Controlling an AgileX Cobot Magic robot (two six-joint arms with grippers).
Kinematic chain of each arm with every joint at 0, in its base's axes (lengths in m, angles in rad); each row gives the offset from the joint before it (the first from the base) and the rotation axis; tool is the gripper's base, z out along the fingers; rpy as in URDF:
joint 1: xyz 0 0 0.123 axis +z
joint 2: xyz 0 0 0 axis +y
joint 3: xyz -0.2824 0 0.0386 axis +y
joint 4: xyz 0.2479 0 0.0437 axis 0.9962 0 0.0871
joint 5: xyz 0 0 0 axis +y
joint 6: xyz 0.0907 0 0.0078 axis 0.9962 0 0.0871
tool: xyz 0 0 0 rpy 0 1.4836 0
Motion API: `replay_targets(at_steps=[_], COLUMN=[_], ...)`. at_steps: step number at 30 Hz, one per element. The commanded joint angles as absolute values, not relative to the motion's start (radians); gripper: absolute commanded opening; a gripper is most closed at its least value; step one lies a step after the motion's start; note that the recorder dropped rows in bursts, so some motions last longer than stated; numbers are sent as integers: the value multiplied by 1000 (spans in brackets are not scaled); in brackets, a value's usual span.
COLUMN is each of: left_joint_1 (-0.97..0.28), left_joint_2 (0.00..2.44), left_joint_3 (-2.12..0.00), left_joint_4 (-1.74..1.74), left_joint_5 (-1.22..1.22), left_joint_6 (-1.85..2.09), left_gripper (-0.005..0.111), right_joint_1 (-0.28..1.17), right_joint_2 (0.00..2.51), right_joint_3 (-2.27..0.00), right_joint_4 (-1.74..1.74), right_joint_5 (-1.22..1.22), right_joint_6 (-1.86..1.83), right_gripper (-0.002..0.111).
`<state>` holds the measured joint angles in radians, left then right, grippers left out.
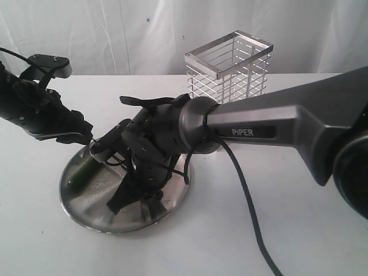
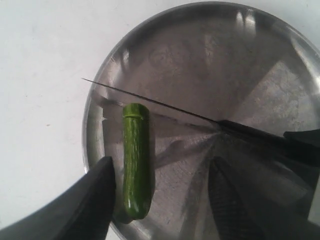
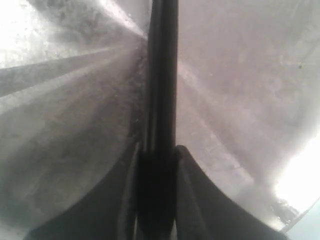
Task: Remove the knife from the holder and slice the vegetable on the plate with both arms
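Note:
The dark-green vegetable [image 2: 136, 160] lies flat near the rim of the steel plate [image 2: 210, 55], and it shows in the exterior view as a green vegetable [image 1: 85, 171] on the plate's [image 1: 144, 221] left side. My left gripper [image 2: 162, 162] hangs open over it, with one finger [image 2: 95, 200] close beside the vegetable and the other well apart. The slim dark knife [image 2: 165, 106] crosses the plate with its blade just past the vegetable's far cut end. My right gripper [image 3: 159, 150] is shut on the handle of the knife [image 3: 162, 75], low above the plate [image 3: 75, 100].
The silver wire holder [image 1: 230, 63] stands on the white table behind the plate, with nothing visible in it. The thick grey PiPER arm [image 1: 270, 129] reaches in from the right across the plate. A black cable [image 1: 247, 201] trails over the table at the front right.

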<state>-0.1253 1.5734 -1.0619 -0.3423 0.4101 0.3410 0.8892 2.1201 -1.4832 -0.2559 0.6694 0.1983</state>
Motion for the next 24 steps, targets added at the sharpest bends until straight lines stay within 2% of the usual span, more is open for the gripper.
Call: replay_targets(at_steps=[1,24], left_joint_1=[-122,-122], left_joint_2=[1563,1563], left_joint_3=[-1058,-1058], left_joint_4=[-355,-358], left_joint_5=[420,420], left_joint_6=[332,332], left_gripper=[59,59], right_joint_1=[882,882], right_joint_2=[2119,2108], right_joint_3=[-1489,-1489], right_joint_4=[-203,-100], right_joint_5=[649,644], right_joint_6=[213,185], right_gripper=[0,0])
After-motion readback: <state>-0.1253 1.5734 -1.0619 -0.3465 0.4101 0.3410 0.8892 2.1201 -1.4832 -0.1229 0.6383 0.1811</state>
